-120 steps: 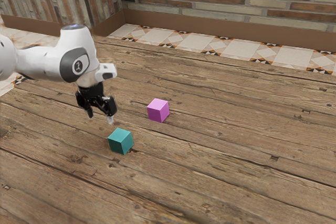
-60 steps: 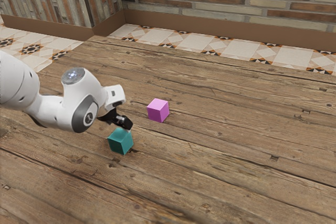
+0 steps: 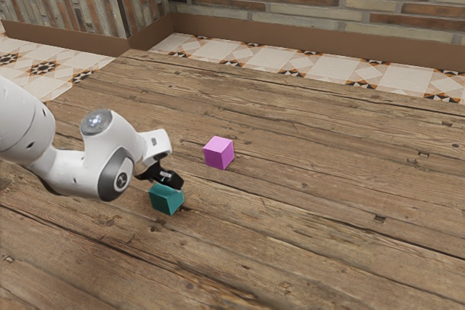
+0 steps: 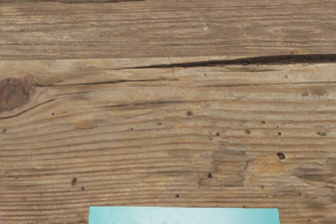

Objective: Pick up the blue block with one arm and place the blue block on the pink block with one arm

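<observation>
Blue block's (image 3: 168, 201) top partly behind the pincer (image 3: 170, 181)

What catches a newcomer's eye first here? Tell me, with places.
The big white arm, bent low over the wooden table from the exterior view's left. Right under its end sits the blue block, teal in shade; the pink block stands apart, farther toward the exterior view's right.
</observation>
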Controlling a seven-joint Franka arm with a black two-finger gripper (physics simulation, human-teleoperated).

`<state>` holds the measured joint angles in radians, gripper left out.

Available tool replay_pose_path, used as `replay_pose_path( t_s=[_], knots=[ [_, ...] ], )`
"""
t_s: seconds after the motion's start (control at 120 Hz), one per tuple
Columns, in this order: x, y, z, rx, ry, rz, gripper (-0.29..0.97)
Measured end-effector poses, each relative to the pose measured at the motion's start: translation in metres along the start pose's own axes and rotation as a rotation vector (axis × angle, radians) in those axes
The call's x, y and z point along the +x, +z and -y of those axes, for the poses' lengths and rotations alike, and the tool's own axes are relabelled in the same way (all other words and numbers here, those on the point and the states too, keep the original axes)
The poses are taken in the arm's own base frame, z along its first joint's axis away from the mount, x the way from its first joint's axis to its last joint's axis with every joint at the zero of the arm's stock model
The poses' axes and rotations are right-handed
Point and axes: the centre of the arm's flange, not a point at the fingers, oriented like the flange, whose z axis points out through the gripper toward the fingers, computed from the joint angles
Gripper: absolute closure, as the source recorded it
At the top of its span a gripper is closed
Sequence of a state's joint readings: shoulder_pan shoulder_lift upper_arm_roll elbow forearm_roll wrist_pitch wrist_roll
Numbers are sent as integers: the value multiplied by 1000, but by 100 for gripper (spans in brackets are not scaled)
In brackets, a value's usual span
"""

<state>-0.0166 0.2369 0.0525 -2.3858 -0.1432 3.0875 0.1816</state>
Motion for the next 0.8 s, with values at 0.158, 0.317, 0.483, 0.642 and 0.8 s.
replay_pose_path(
  t_s=[0.158,0.317,0.483,0.642,0.8],
  knots=[
    [-7,8,2,-8,-12,45,3],
    [-9,11,0,-23,-12,100,6],
    [-11,12,-1,-31,-10,135,14],
    [-11,12,-2,-36,-6,148,22],
    [-6,9,-2,-37,-4,141,28]
  ],
)
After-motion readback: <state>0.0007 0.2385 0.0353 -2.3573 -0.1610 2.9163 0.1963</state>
